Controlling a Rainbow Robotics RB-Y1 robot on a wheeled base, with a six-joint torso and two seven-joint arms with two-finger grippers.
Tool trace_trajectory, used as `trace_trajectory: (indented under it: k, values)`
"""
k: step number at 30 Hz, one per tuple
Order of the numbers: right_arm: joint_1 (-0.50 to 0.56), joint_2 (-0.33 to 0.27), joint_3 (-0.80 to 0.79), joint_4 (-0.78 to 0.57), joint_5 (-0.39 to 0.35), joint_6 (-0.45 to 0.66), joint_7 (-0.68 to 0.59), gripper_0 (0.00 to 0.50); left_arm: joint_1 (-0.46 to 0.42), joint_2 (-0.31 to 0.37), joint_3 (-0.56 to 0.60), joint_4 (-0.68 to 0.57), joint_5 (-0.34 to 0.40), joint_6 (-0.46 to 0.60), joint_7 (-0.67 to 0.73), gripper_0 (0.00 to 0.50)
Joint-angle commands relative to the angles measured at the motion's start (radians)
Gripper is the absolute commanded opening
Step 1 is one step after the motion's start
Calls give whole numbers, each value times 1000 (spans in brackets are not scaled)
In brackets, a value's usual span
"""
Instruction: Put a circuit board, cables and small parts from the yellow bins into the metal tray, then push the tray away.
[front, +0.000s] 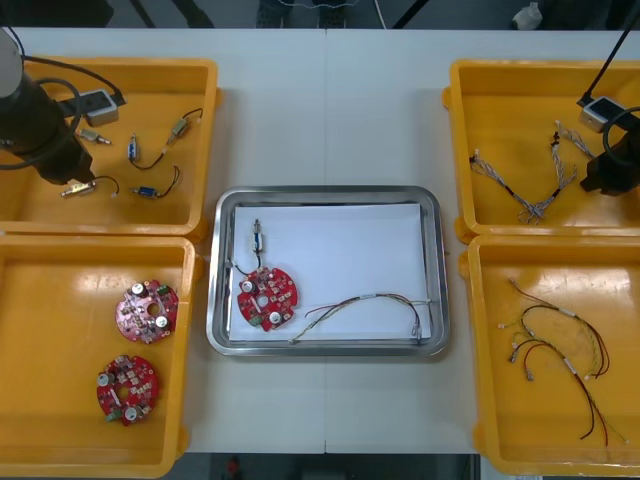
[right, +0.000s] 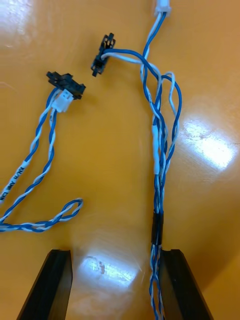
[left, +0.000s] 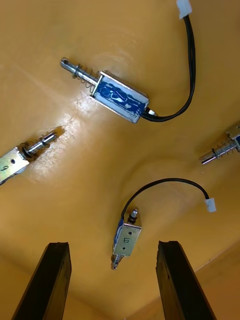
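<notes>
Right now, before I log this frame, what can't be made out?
Front view: the left arm hides part of the far left yellow bin.
Left wrist view: past the open left gripper, two small metal parts run off the edges.
Right wrist view: past the open right gripper, the print on a twisted blue and white cable is too small.

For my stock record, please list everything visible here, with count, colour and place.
Bins: four, yellow, two each side.
Tray: one, metal, white inside, between the bins.
Circuit boards: three, red; two in near left bin, one in tray.
Small metal parts: about five, silvery, far left bin; one in tray.
Blue and white cables: several, far right bin.
Thin cables: several, partly red, near right bin; one in the tray.
Left gripper: black, open, over far left bin.
Right gripper: black, open, over far right bin.
</notes>
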Motion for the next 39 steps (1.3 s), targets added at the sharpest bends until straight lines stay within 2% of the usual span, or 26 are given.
trace_trajectory:
  k: [1,7,21,22,23,24,25,26,39]
  values:
    - [-69,-53,-20,2,25,33,9,500,-52,43,-38,24,17,-40,0,500]
    - [-75,-57,-27,3,37,31,11,500,-52,43,-61,41,18,-53,-10,500]
    - [-30,-44,-31,16,16,-1,-5,500,-50,41,-161,103,48,-168,-27,500]
    - [-32,-41,-34,26,14,-5,-3,500,-50,41,-161,104,49,-169,-27,438]
    - [-32,-39,-42,46,5,-21,1,500,-49,38,-161,109,52,-171,-27,244]
    - [-32,-38,-48,54,2,-28,5,500,-47,38,-161,109,52,-172,-27,161]
    - [-30,-34,-51,74,-6,-47,11,500,-47,38,-161,109,52,-174,-28,49]
    - [-30,-33,-51,83,-7,-55,12,500,-47,38,-161,109,52,-174,-27,7]
    - [-27,1,-51,137,-9,-102,9,500,-47,38,-129,106,61,-157,-23,0]
